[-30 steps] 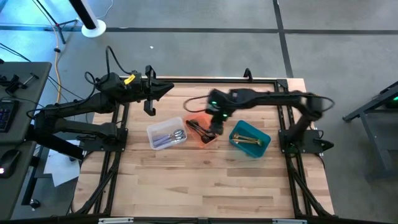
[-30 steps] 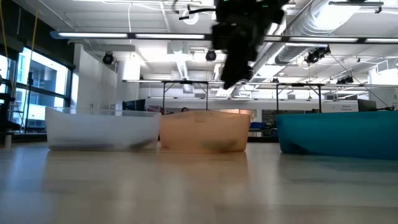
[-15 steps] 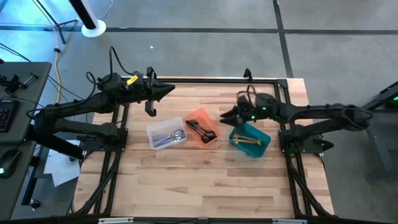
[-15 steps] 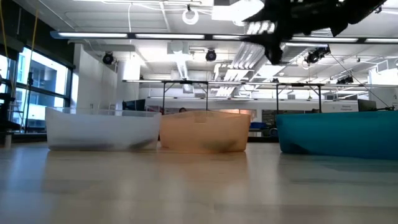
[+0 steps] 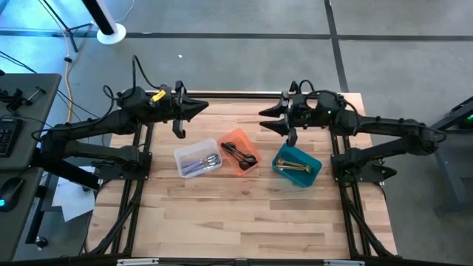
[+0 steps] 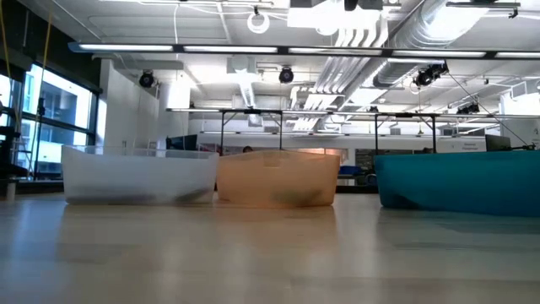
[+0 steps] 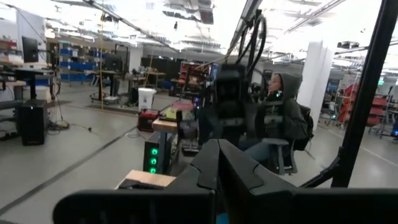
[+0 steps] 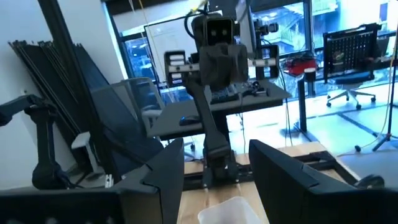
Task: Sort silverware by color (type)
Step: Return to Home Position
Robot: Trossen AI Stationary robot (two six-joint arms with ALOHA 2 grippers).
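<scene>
**Sorting looks done; both arms parked at the back of the table**

The right gripper (image 5: 267,121) hangs at upper centre-right of the high view, over the table's far edge. Its fingers (image 8: 163,171) are spread, with nothing between them. The left gripper (image 5: 198,108) faces it from upper centre-left, its fingers (image 7: 211,165) pressed together to a point and carrying nothing. Both are well apart from the bins.

Below them, in the middle of the frame, three bins stand in a row on the table (image 5: 244,214).
- The clear bin (image 5: 179,157), on the left, holds the silver pieces (image 5: 211,160).
- The orange bin (image 5: 235,136), in the centre, holds the black pieces (image 5: 238,153).
- The teal bin (image 5: 299,154), on the right, holds the gold pieces (image 5: 294,169).

The rounded bowls of spoons can be made out among the black and the silver pieces.

No silverware shows loose on the bare wood around the bins from above. The low view shows only plain board in front of the three bin walls. On that evidence, each colour appears to be in its own bin and the sorting itself is complete. What seems left is only for the arms to settle at rest.
</scene>
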